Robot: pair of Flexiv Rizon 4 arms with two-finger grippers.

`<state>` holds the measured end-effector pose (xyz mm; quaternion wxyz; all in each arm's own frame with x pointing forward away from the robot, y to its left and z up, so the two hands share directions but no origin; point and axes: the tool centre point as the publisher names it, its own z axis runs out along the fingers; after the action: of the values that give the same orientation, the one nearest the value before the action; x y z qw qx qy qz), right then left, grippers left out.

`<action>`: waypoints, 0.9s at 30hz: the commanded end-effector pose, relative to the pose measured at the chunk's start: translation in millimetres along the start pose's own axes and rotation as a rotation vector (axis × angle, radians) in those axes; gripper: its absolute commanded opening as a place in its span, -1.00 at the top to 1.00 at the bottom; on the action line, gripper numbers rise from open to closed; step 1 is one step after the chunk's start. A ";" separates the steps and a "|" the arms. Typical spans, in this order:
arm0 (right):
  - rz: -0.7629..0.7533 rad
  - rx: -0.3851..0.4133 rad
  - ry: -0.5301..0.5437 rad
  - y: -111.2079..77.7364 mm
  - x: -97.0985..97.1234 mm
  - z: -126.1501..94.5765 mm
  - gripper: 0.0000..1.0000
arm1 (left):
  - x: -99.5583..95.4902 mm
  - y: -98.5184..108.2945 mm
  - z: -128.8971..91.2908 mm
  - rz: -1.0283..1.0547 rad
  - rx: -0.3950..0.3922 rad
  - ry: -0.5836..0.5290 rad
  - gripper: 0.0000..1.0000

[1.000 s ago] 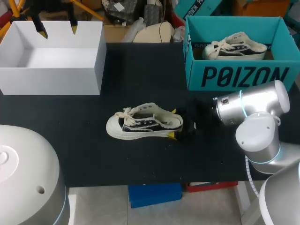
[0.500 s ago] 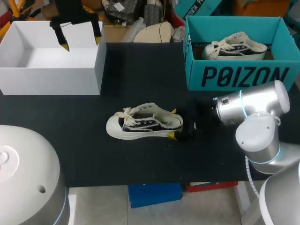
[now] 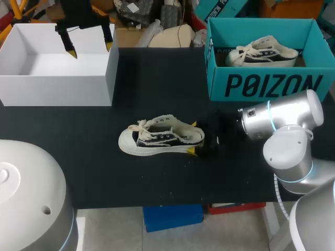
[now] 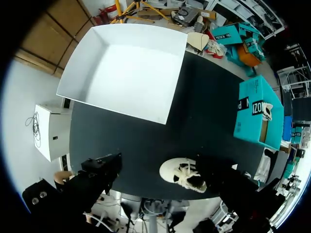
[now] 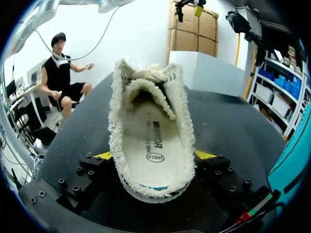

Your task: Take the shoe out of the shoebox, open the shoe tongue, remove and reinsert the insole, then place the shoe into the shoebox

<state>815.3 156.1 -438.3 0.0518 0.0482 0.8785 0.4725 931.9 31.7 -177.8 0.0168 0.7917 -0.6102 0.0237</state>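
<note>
Because the tongue [image 5: 146, 87] is what needs opening next, the left gripper [image 3: 89, 48], hanging with jaws spread and empty over the white box [image 3: 57, 90], should be approaching it gently from above. The shoe [image 3: 157, 140] is sitting upright, well apart from those jaws, its heel pinched between the right gripper's [image 3: 193, 138] jaws.

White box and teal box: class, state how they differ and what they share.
The white box is empty; the teal box holds a shoe. The white box is plain; the teal box bears large dark print. Both stand open-topped at the far edge of the table.
</note>
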 end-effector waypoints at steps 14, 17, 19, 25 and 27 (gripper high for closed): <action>0.001 0.001 -0.002 -1.0 1.0 1.2 1.00 | 97.3 89.1 5.1 0.215 0.083 -0.111 -1.00; 0.001 0.001 -0.002 -1.0 1.0 1.2 1.00 | 112.1 108.0 16.7 0.205 0.066 -0.117 -1.00; 0.001 0.001 -0.002 -1.0 1.0 1.2 1.00 | 119.3 118.1 24.7 0.207 0.060 -0.121 -1.00; 0.001 0.001 -0.002 -1.0 1.0 1.2 1.00 | 131.7 142.2 51.6 0.245 0.040 -0.171 -1.00; 0.001 0.001 -0.002 -1.0 1.0 1.2 1.00 | 131.7 145.4 55.9 0.246 0.029 -0.178 -1.00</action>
<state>815.2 156.2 -438.3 0.0518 0.0482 0.8785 0.4725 820.7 -124.5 -218.0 -0.0445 0.7098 -0.7027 -0.0230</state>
